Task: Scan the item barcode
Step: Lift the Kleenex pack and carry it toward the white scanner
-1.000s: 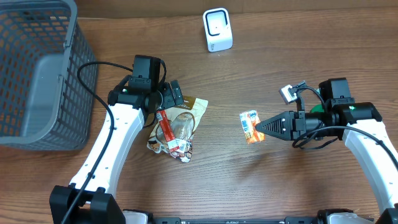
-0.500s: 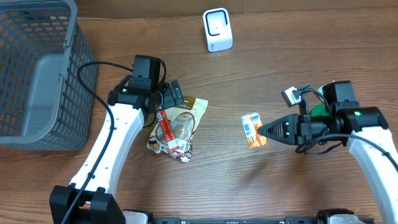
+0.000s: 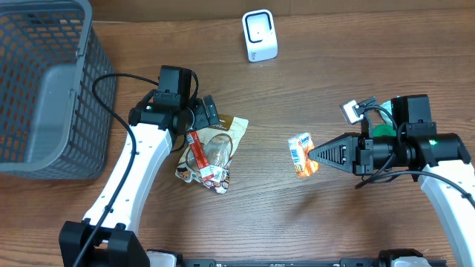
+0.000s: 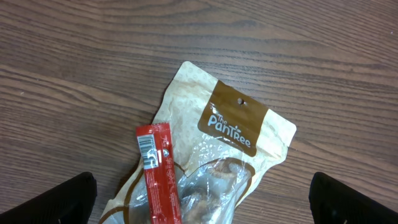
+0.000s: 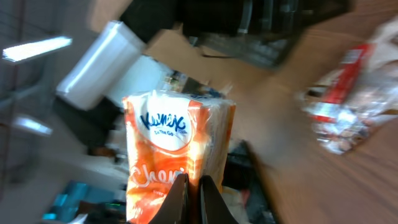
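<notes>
Shifted right and nearer, with right gripper (image 3: 313,155) clenched on tissue pack (image 3: 300,154);
released left gripper (image 4: 205,202) above pouch (image 4: 233,118); red stick (image 4: 158,177) across pouch; scanner (image 3: 260,35) far

1. This looks like a robotics lab bench set up as a shop checkout. A white left arm (image 3: 133,170) and right arm (image 3: 445,193), both trailing loose black cables, work over a wood-grain desk (image 3: 334,230).
2. The checkout props are a small white scanner (image 3: 260,35) at the far edge and a grey mesh basket (image 3: 52,111) on the left.
3. The goods are packaged retail items: a Pantree snack pouch (image 4: 233,118), a barcoded red stick packet (image 4: 158,174) and a Kleenex tissue pack (image 5: 177,143).
4. Behind them, blurred, is workroom clutter: a cardboard box (image 5: 168,46) and a plastic roll (image 5: 102,59).
</notes>
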{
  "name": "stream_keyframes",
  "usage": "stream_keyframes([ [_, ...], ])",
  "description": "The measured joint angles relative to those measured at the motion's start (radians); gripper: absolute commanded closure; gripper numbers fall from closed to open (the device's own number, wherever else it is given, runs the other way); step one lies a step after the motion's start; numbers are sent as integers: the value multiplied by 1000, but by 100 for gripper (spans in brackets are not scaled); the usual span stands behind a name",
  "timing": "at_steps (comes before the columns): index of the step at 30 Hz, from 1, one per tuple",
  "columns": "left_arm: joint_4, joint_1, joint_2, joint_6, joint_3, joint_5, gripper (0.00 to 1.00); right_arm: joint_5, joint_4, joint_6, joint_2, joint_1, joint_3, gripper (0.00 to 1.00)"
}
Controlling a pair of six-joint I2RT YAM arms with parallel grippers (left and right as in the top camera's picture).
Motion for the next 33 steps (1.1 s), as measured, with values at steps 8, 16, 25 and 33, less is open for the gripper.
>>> stream_keyframes([
  [8, 0, 0, 0, 0, 0, 0, 0, 504, 18, -3, 13, 34, 0, 96],
  [16, 0, 0, 0, 0, 0, 0, 0, 793, 195, 134, 48, 60, 0, 97],
  [25, -1, 0, 0, 0, 0, 0, 0, 986, 19, 260, 93, 60, 248, 97],
  [33, -1, 0, 0, 0, 0, 0, 0, 1109, -253, 274, 282, 69, 795, 97],
])
